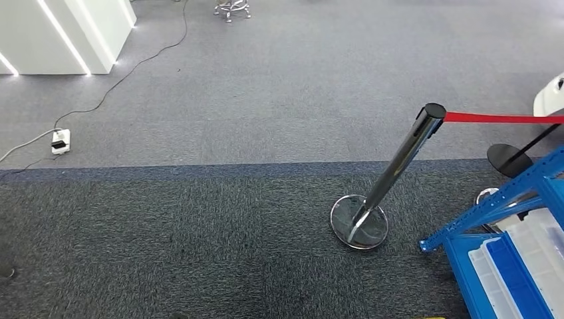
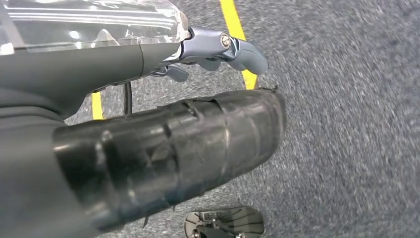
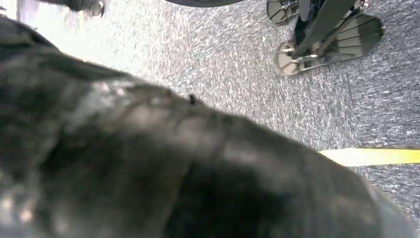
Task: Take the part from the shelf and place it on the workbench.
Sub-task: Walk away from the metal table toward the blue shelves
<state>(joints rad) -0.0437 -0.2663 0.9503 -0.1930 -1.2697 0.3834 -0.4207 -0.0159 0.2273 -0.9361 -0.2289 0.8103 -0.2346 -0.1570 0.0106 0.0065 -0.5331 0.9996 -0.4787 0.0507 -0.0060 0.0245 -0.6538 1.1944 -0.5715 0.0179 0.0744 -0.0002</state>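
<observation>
Head view: grey carpet (image 1: 253, 100) with a leaning chrome stanchion (image 1: 392, 179), its red belt (image 1: 499, 119), and a blue shelf (image 1: 495, 266) holding clear bins at the right edge; left wrist view: left hand (image 2: 163, 144), fingers (image 2: 233, 47) slightly apart, holding nothing; right wrist view: blurred right hand (image 3: 173, 168), finger state unclear.

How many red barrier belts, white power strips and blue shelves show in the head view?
Red barrier belt: 1
White power strip: 1
Blue shelf: 1
Total: 3
</observation>
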